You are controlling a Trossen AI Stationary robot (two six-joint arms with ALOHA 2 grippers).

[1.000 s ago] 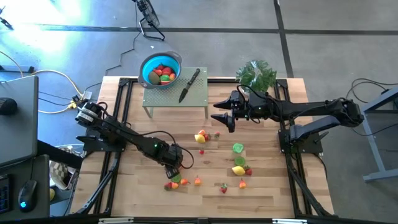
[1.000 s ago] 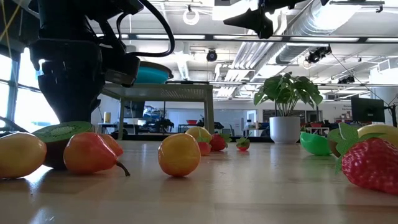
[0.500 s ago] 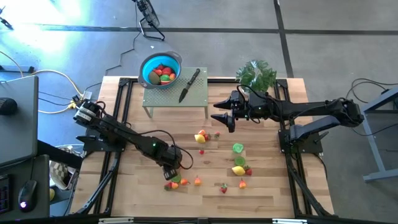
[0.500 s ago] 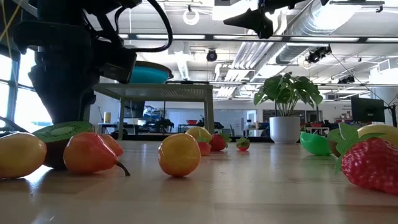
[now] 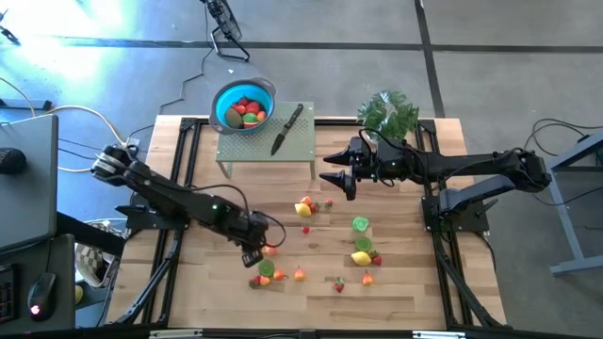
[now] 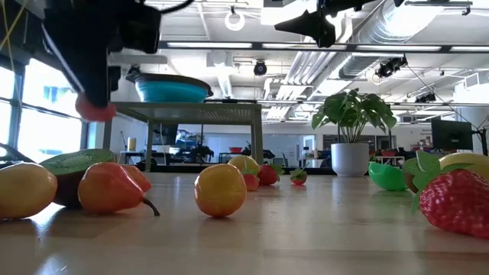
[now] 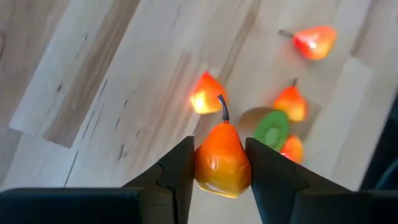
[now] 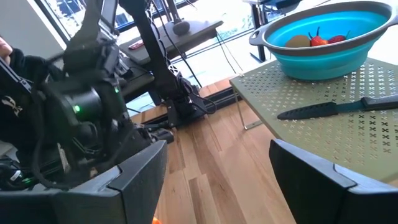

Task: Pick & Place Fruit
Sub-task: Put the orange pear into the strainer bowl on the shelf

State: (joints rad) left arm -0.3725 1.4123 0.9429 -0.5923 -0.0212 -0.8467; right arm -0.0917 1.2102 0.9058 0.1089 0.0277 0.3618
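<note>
We see the left arm reaching from the left edge across the pale wooden worktop (image 5: 405, 292), its forearm angled toward the near middle, and the left pincer (image 5: 259, 250) raised clear of the boards. Its two dark fingers (image 7: 176, 171) pinch a small orange-red toy pear (image 7: 222, 160) by its sides, stem pointing away from the wrist. In the low view the pear (image 6: 95, 111) hangs well above the wood under the dark bulk of the arm.

Directly below the held pear lies a cluster of loose toy fruit: a halved green kiwi (image 7: 271, 128), a small orange pear (image 7: 290, 102) beside it, and a red-orange piece (image 7: 315, 42) farther off. More small pieces are scattered over the middle of the worktop, among them a yellow lemon (image 5: 361, 257) and a green half (image 5: 361, 224).

The right arm stretches level from the right side, its right pincer (image 5: 332, 169) held high beside the green perforated metal stand (image 5: 292, 149), fingers spread with nothing between them. On the stand sit a blue bowl (image 5: 224, 102) already holding several fruit pieces and a black-handled knife (image 5: 286, 129).

The left pincer's tips are visible in the low view, where the arm is cut off at the top edge. The leafy green potted plant (image 5: 387, 112) is partly covered by the right arm's wrist from above.
</note>
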